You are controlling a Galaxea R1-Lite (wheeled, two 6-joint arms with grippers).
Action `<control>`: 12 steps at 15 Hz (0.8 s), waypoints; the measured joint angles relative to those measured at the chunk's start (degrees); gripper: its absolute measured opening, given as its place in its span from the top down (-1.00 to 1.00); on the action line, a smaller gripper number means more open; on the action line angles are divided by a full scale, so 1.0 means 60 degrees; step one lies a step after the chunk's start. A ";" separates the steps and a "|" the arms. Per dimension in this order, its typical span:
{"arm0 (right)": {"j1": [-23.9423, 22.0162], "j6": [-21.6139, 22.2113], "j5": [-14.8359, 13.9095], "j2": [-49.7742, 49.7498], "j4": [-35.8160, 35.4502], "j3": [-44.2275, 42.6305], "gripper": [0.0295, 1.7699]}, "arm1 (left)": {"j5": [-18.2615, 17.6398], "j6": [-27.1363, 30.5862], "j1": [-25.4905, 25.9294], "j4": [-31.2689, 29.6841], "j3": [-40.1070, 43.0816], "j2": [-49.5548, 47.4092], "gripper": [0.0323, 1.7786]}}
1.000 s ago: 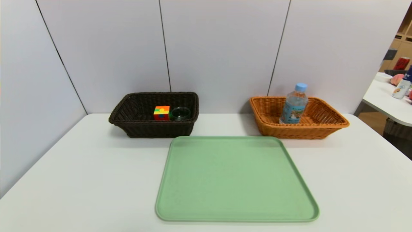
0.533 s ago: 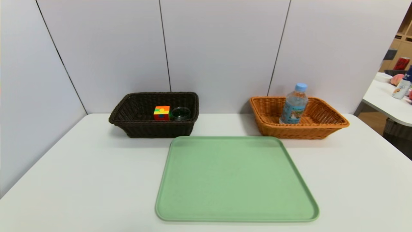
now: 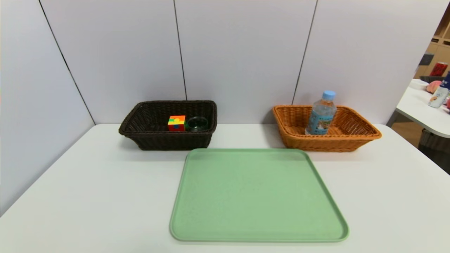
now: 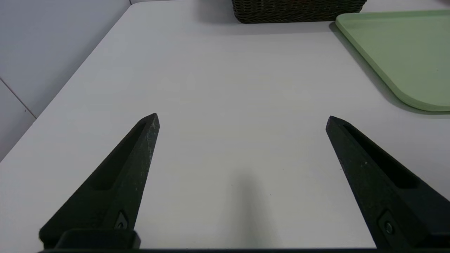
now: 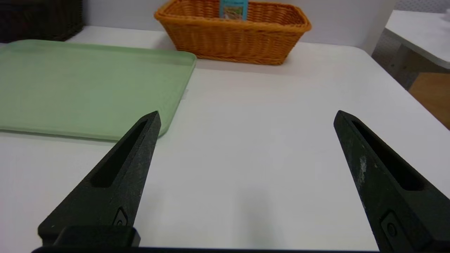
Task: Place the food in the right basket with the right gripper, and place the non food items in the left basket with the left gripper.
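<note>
Bottle [image 3: 320,117] label print too small to read.

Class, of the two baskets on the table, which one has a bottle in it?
The orange basket, on the robot's right: the bottle stands in it, while the black one holds a cube.

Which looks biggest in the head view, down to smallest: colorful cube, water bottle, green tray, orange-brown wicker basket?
1. Green tray
2. Orange-brown wicker basket
3. Water bottle
4. Colorful cube
</note>
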 joint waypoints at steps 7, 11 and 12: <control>0.0014 0.0408 -0.0087 0.0000 0.0122 0.0236 -0.92 | 0.0008 -0.0028 0.0000 0.0000 0.0008 -0.0004 -0.90; 0.0014 0.0547 -0.0087 0.0000 0.0081 0.0248 -0.92 | 0.0018 -0.0045 0.0000 0.0004 0.0008 -0.0004 -0.90; 0.0014 0.0557 -0.0087 0.0000 0.0081 0.0248 -0.92 | 0.0018 -0.0049 0.0000 0.0000 0.0012 -0.0004 -0.90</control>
